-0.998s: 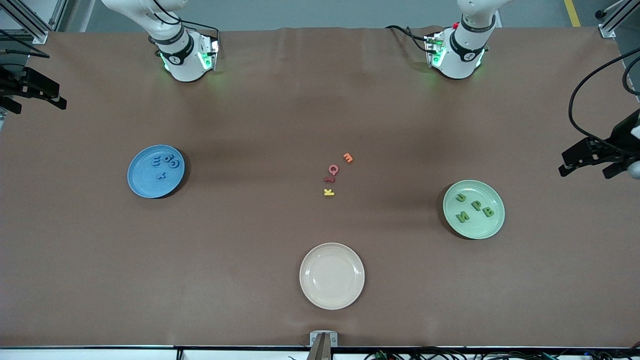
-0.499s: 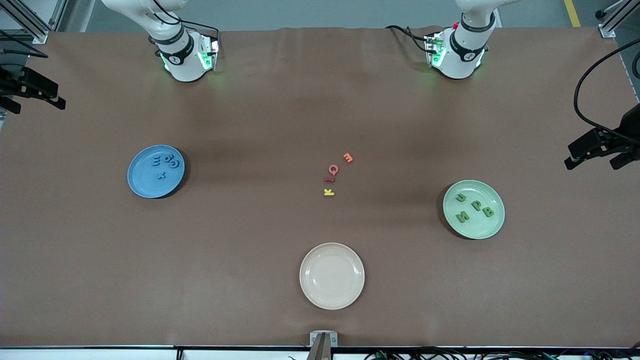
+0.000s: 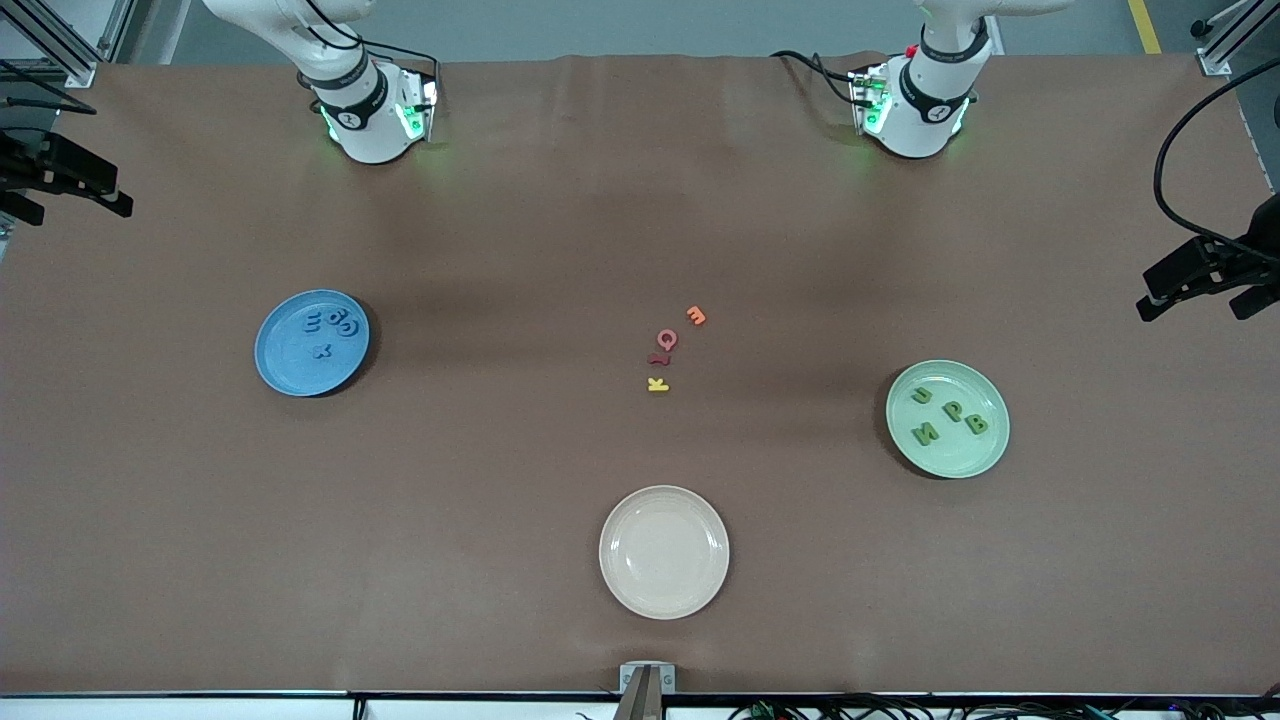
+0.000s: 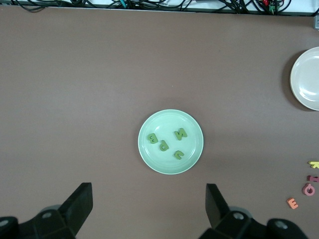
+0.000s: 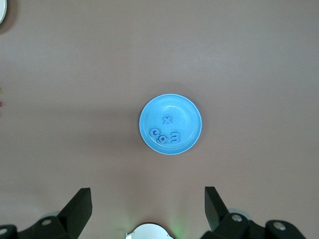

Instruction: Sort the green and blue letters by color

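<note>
Both grippers hang empty with fingers spread wide: the left gripper [image 4: 149, 211] high over the table's left-arm end, the right gripper [image 5: 148, 214] high over the right-arm end. Four green letters [image 3: 948, 413] lie on the green plate [image 3: 990, 458], four blue letters [image 3: 330, 329] on the blue plate [image 3: 285, 375]. The sorting is not finished; four loose letters are left to pick up.
</note>
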Robot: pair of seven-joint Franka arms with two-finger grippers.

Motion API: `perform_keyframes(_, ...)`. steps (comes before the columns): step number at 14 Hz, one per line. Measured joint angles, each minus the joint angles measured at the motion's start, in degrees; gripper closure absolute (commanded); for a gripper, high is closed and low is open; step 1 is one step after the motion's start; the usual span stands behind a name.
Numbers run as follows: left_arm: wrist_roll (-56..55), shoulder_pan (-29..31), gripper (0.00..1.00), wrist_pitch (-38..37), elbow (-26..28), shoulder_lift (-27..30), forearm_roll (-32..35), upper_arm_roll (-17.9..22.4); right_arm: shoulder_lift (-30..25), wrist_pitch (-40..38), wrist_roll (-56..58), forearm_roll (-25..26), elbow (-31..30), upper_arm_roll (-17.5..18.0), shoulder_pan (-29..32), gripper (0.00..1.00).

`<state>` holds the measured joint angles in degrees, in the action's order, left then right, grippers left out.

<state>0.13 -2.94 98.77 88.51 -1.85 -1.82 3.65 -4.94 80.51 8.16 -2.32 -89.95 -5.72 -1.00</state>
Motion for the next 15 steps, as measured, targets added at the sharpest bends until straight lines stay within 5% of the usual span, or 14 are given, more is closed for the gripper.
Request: perform_keyframes(15,-0.01,0.06,0.0,-2.85,0.0,3.2,0.0,0.19,0.0,0.0,0.02,-0.16,-0.65,-0.36,0.97,0.0)
